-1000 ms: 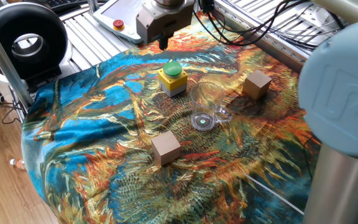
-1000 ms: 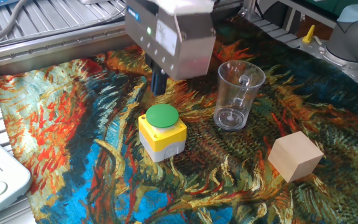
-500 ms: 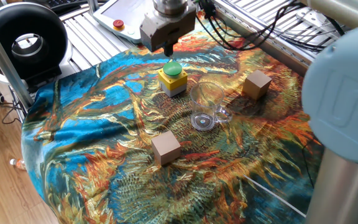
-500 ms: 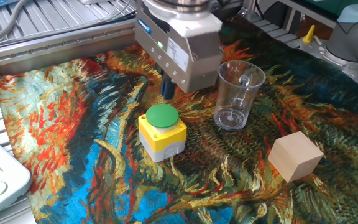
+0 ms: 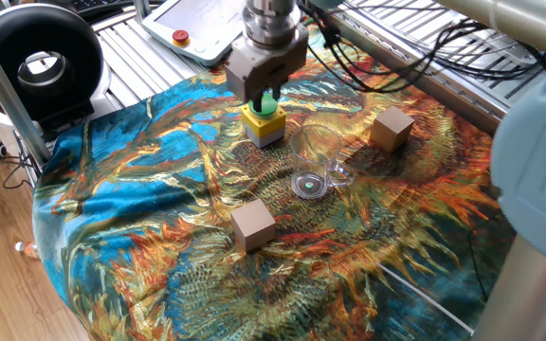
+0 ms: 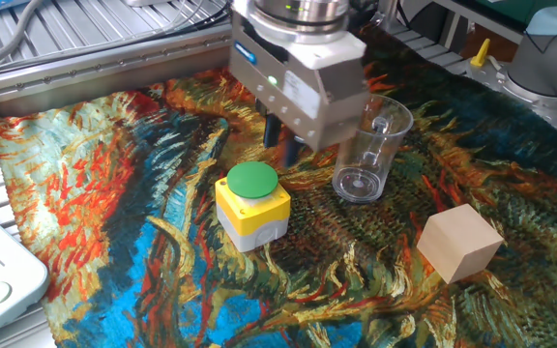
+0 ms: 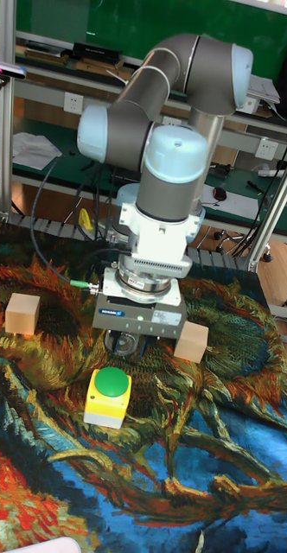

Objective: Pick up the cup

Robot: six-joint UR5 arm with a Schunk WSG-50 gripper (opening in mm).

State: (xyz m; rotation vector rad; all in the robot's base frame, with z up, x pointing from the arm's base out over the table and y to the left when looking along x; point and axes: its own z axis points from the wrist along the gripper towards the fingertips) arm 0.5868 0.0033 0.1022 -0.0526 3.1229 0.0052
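The cup [image 5: 314,161] is a clear plastic mug that stands upright on the patterned cloth, its handle facing a wooden cube [image 5: 391,128]. In the other fixed view the cup [image 6: 369,150] sits just right of my gripper [image 6: 282,140], partly behind its body. My gripper [image 5: 262,99] hangs open above the cloth with nothing between its fingers, over the near side of a yellow box with a green button [image 5: 263,121]. In the tall fixed view the gripper [image 7: 131,344] hides most of the cup.
The yellow button box [image 6: 251,203] stands close beside the cup. One wooden cube [image 6: 459,242] lies toward the cloth's near side and another [image 5: 252,225] sits apart from it. A white pendant [image 5: 197,21] and cables lie on the metal slats beyond the cloth.
My gripper has moved across the cloth toward the cup and now hangs by the button box. The cup, box and cubes have not moved.
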